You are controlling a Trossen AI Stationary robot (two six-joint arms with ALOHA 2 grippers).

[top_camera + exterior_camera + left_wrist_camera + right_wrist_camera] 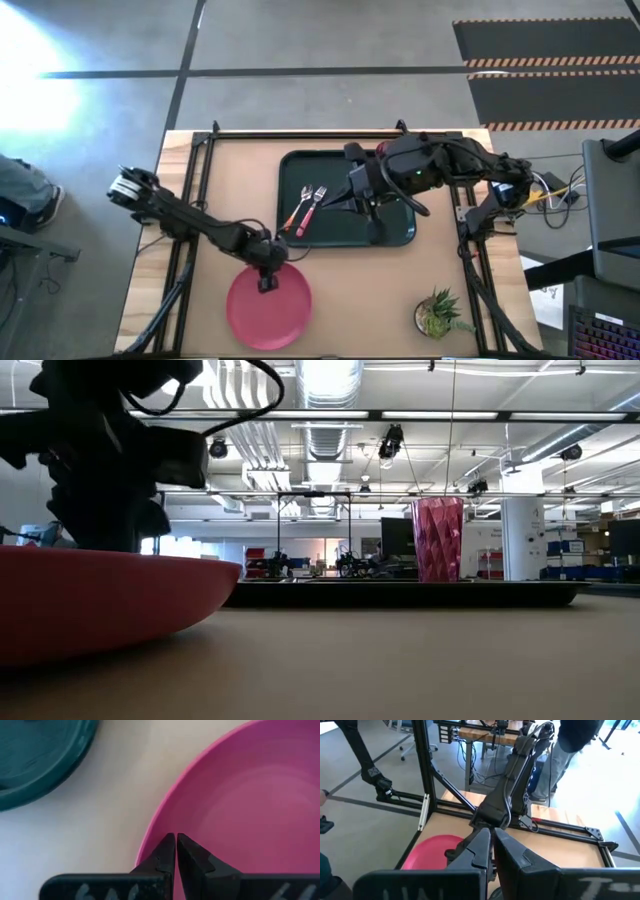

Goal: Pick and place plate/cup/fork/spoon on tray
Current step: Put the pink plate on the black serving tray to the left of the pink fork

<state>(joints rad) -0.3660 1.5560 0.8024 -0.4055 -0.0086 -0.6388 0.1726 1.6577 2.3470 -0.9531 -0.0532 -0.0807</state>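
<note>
Overhead, the left gripper sits at the far rim of the plate, which lies on the table with most of its disc on the near side of the fingertips. Beyond this gripper lies the tray; the fork and spoon rest side by side in it, long axes running from the near side to the far side with a slight slant, metal ends at the far end. The right gripper hangs over the tray just beside the fork — its arm hides most of the cup.

At table level, the plate fills the near left, its edge cut off; the cup stands upright on the tray.

From the left wrist, the fingers are pressed together over the plate rim — whether the rim is pinched cannot be made out. A tray corner lies beyond.

From the right wrist, the fingers are closed on nothing; the plate is partly hidden behind them.
</note>
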